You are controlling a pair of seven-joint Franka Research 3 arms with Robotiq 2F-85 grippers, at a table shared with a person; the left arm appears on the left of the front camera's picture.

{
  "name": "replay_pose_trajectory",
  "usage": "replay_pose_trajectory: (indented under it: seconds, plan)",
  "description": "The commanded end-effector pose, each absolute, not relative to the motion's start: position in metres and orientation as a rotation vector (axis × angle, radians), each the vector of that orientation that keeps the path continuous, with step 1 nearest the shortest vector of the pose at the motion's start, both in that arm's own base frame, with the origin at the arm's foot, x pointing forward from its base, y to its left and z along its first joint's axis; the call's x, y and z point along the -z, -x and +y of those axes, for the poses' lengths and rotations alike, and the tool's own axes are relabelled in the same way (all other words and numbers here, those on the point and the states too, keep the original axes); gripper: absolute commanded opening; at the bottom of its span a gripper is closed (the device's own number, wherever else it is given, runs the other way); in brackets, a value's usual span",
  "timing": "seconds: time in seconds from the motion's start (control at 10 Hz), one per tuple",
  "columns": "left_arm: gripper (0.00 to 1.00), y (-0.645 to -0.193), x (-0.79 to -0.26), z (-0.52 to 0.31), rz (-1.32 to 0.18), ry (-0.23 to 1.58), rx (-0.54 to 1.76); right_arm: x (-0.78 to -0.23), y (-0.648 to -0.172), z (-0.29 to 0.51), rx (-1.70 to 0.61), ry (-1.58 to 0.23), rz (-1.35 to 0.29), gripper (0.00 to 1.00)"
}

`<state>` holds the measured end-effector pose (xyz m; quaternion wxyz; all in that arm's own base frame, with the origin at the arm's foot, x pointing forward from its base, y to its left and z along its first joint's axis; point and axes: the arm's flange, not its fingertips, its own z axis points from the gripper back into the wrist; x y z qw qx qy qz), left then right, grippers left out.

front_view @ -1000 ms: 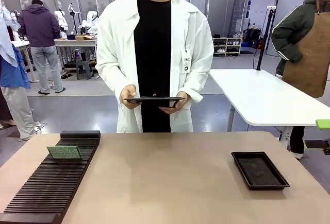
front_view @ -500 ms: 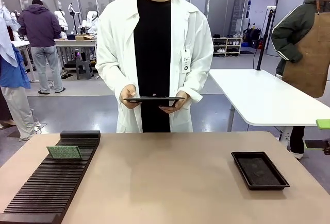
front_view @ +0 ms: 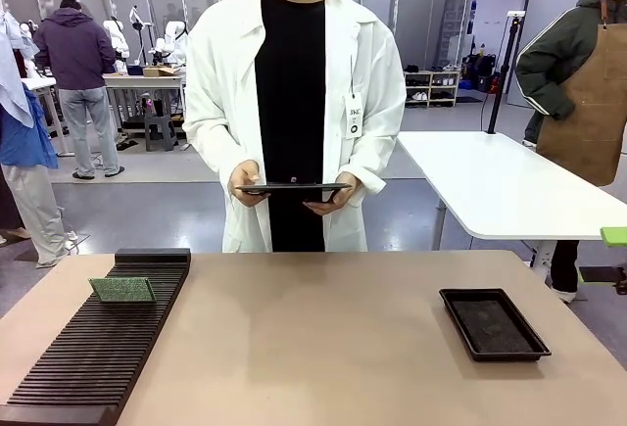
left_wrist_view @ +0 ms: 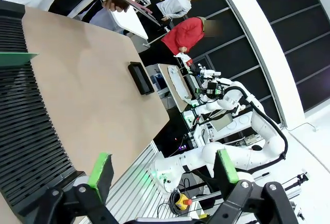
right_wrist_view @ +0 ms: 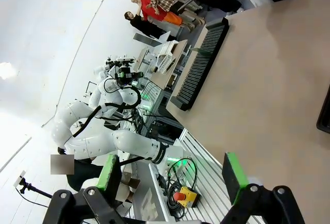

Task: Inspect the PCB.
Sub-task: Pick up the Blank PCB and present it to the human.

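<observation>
Front view, lower left: long black ribbed plastic rack (front_view: 98, 348) lies on the tan desk (front_view: 313, 348), running from the near edge twd the far side. Small thin green rectangular PCB (front_view: 122, 289) sits on edge in a slot near the rack's far end, speckled face twd the camera. Centre, beyond the desk's far edge: person in white lab coat (front_view: 294, 103), both hands holding a flat dark tablet (front_view: 292, 190) at waist level. Lower right: shallow black rectangular tray (front_view: 495, 324) on the desk, well apart from rack & PCB. Left wrist view, bottom: left claw (left_wrist_view: 164, 167) open wide, green pads (left_wrist_view: 100, 168) apart, nothing btwn them. Right wrist view, bottom: right claw (right_wrist_view: 170, 175) likewise open, gripping nothing.
</observation>
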<state>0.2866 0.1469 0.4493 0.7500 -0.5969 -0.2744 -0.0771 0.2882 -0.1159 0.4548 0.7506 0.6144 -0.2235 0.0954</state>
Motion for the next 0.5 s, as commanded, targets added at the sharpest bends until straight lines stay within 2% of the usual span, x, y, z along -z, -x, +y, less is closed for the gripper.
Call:
replay_pose_trajectory:
  seconds: [0.0, 0.1, 0.2, 0.4]
  plan:
    - [1.00, -0.287, -0.450, 0.148, -0.604, 1.321, 0.174, -0.456, -0.291, -0.117, -0.220, -1.353, -0.509, 1.00]
    - [1.00, -0.287, -0.449, 0.147, -0.600, 1.304, 0.168, -0.456, -0.291, -0.117, -0.220, -1.353, -0.509, 1.00]
    - [1.00, -0.301, -0.480, 0.139, -0.640, 1.152, 0.251, -0.456, -0.291, -0.117, -0.220, -1.353, -0.509, 1.00]
    - [1.00, -0.350, -0.510, 0.103, -0.611, 0.713, 0.365, -0.456, -0.291, -0.117, -0.220, -1.353, -0.509, 1.00]
